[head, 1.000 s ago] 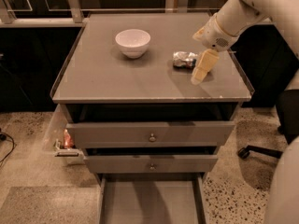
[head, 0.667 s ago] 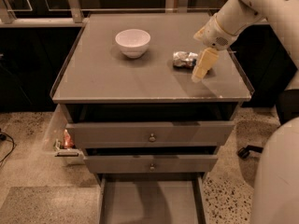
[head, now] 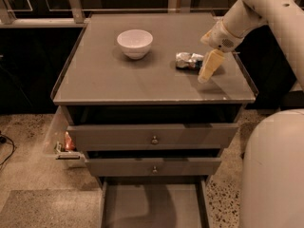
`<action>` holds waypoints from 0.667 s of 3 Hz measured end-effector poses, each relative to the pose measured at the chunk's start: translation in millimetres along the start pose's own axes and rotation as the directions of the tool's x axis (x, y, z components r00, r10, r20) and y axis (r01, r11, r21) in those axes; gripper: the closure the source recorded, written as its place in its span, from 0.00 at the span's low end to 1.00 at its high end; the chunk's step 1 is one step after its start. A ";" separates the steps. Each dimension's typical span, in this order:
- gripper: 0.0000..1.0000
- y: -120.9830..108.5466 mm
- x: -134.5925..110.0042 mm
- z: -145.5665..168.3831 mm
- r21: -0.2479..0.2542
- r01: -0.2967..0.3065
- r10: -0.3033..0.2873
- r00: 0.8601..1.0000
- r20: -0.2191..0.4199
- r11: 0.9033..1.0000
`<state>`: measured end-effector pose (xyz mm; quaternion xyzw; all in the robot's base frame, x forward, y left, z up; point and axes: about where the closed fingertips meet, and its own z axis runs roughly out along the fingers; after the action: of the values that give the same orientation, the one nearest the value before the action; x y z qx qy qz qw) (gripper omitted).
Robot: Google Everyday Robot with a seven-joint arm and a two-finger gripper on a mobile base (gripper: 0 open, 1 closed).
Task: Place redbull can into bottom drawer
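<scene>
The gripper (head: 205, 74) hangs near the worktop's right edge, just beside the redbull can (head: 188, 60); it is spread wide open.

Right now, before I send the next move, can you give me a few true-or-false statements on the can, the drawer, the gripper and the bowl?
1. The redbull can lies on the cabinet top. True.
2. The bottom drawer is shut. False: it is pulled open.
3. The gripper hangs over the white bowl. False: it is close beside the can, on the can's right in the picture.
4. The white bowl stands left of the can in the picture. True.
</scene>
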<state>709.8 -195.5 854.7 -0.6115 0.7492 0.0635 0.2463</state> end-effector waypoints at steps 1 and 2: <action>0.00 -5.8 11.7 6.2 -0.017 -0.030 0.030 1.000 -0.003 0.999; 0.19 -6.9 11.6 6.4 -0.015 -0.030 0.030 1.000 -0.002 0.999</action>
<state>716.7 -204.9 845.3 -0.6022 0.7579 0.0724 0.2402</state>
